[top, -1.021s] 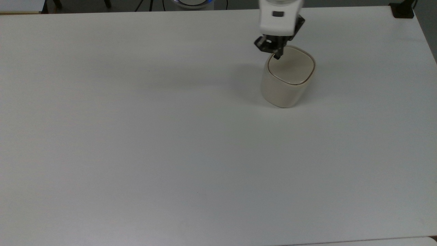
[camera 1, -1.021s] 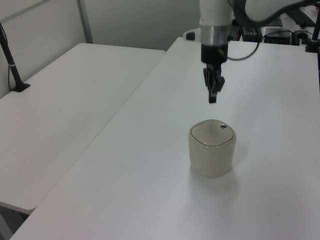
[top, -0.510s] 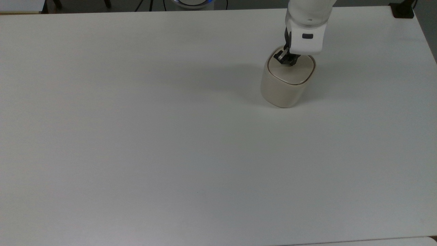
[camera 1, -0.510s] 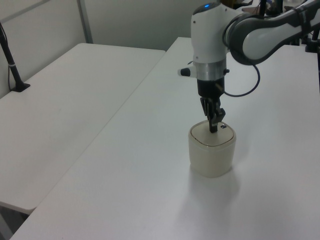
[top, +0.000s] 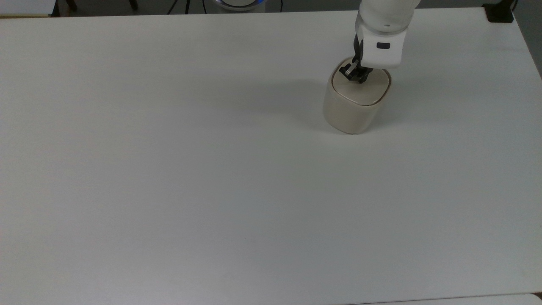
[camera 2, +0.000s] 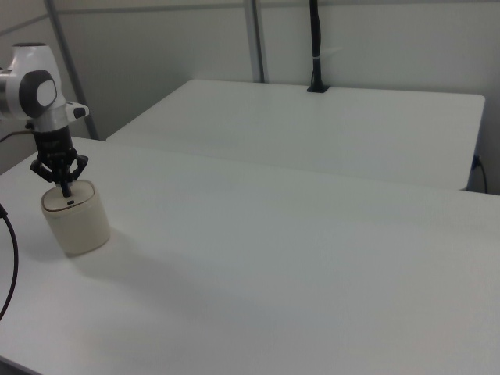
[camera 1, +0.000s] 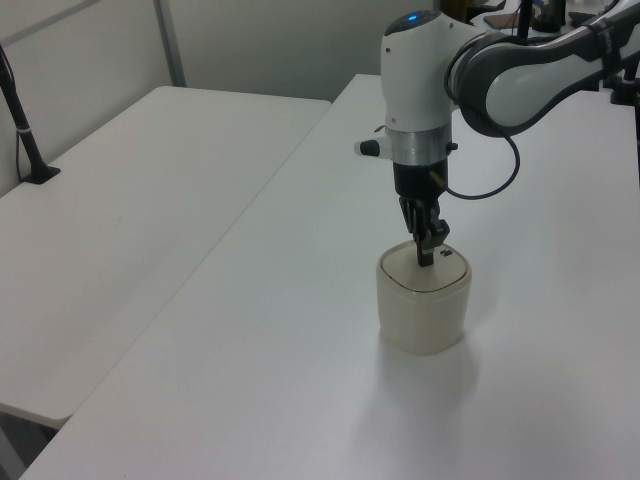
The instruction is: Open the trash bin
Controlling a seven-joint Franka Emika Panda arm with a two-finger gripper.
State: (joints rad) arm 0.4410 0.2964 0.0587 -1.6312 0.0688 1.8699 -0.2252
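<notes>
Item one: your small cream, rounded-square trash bin (top: pixel 353 103) with its flat lid (top: pixel 362 88) stands upright on the white table (top: pixel 169 169). In the top view it sits toward the far right of the tabletop; in the left view (camera 1: pixel 424 300) it is near the middle of the table; in the right view (camera 2: pixel 75 216) it is at the far left. The lid lies flush and level in the bin's rim, closed.

Item two: your black two-finger gripper (top: pixel 355 75) on the white arm (top: pixel 383 29) points straight down onto the lid. In the top view its tip is over the lid's middle. In the left view the gripper (camera 1: pixel 428 250) meets the lid near its middle, just beside a small dark mark (camera 1: pixel 446 255) on the lid. In the right view the gripper (camera 2: pixel 64 186) touches the lid near its middle. The fingers are drawn together to a single narrow tip, with nothing held between them.

Item three: a second white table (camera 1: pixel 130 220) stands beside yours, with a black post (camera 1: pixel 25 125) on it.
</notes>
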